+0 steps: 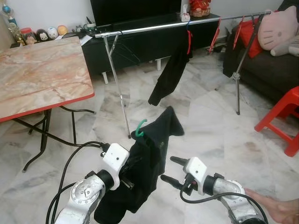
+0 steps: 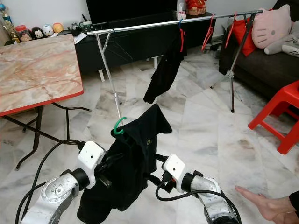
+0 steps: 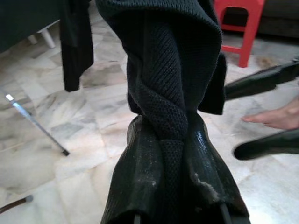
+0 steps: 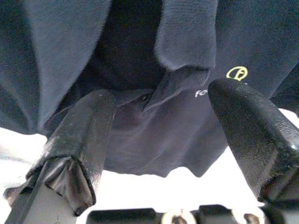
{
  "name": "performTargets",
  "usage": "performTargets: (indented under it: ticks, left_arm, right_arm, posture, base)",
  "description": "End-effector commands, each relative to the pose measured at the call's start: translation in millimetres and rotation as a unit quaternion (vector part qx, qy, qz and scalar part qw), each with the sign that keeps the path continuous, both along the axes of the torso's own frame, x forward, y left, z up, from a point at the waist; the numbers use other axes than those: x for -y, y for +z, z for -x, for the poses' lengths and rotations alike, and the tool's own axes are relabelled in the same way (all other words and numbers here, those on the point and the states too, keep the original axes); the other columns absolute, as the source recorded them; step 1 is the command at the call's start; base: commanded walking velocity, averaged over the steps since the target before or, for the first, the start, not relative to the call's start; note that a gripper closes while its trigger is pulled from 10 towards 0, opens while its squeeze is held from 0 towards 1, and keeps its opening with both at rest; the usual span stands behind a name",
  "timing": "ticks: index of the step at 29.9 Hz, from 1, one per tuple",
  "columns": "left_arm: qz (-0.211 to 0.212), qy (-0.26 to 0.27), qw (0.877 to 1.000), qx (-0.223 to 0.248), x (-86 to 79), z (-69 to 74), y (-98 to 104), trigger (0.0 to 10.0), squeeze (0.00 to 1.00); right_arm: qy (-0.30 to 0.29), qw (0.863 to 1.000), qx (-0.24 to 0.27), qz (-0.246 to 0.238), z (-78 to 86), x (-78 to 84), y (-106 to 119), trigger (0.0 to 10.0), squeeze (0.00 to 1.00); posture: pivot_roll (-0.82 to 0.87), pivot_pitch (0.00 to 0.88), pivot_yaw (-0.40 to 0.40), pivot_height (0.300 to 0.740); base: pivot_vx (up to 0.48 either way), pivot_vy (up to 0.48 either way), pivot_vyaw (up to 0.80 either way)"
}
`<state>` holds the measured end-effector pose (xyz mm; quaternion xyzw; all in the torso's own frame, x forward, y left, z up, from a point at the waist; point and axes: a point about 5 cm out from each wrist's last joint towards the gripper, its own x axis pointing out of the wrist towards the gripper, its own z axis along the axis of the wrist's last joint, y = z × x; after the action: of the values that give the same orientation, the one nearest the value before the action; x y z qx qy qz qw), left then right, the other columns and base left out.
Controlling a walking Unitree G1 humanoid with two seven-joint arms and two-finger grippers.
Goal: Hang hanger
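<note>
**Green hanger in my left jaws, rail still ahead**

Left eye view: my left gripper (image 1: 135, 161) is clenched on the black garment (image 1: 145, 163) that drapes from the green hanger (image 1: 139, 129). The hook pokes up above the cloth, free to catch a rail, which I judge is why I hold it low on the fabric and upright. My left arm is bent in front of me, wrist turned inward. My right gripper (image 1: 174, 170) sits just beside the garment, its jaws released and pointing toward the cloth, ready to steady it. The clothes rail (image 1: 187, 23) stands well apart across the marble floor (image 1: 196, 121), with another black garment (image 1: 170, 72) hanging from it on a red hanger. The marble-topped counter (image 1: 37, 74) is off to my left; a red stool (image 1: 285, 116) to my right. A person's bare foot is near my right forearm.

Right eye view: the same scene; the hook curls open toward the rail side.

Left wrist view: both fingers (image 3: 140, 186) squeeze a twisted rope of knitted fabric between them, a firm pinch. My right fingers are visible beyond, spread apart.

Right wrist view: my two fingers (image 4: 247, 126) stand wide apart under the hanging cloth, touching nothing that I can tell. A small yellow logo (image 4: 237, 73) shows on the fabric.

By my judgement the carrying is under way and the hanging not yet done
</note>
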<state>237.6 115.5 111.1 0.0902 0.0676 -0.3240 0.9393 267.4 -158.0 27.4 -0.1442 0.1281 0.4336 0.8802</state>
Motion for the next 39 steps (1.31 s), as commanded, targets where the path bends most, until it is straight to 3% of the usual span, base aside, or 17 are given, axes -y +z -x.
performTargets:
  ticks: [1,20,21,22,39]
  left_arm:
    - [0.009,-0.012,1.0,0.017,2.5,-0.1,11,10.0,0.0]
    - [0.019,-0.047,0.999,0.003,12.0,4.4,17,10.0,0.0]
    - [0.021,-0.048,0.999,0.003,12.4,4.1,18,10.0,0.0]
    - [0.022,-0.048,0.999,0.004,12.7,4.0,18,10.0,0.0]
    - [0.018,-0.045,0.999,0.002,12.4,3.2,17,10.0,0.0]
  right_arm:
    - [-0.009,1.0,0.019,-0.005,-9.8,-0.4,10,10.0,0.0]
    - [-0.044,0.998,0.04,0.003,-23.7,-3.2,14,10.0,0.0]
    - [-0.049,0.998,0.041,0.002,-26.4,-2.9,15,3.0,0.0]
    - [-0.05,0.998,0.042,-0.001,-28.5,-3.2,17,0.0,0.0]
    - [-0.05,0.998,0.045,-0.003,-31.9,-8.6,17,0.0,0.0]
  posture:
    - [-0.06,0.0,0.031,0.732]
    - [-0.05,0.0,0.031,0.732]
    - [-0.05,0.0,0.031,0.732]
    - [-0.05,0.0,0.031,0.732]
    - [-0.05,0.0,0.026,0.732]
  base:
    - [0.0,0.0,0.0]
    - [0.0,0.0,0.0]
    - [0.0,0.0,0.0]
    - [0.0,0.0,0.0]
    - [0.0,0.0,0.0]
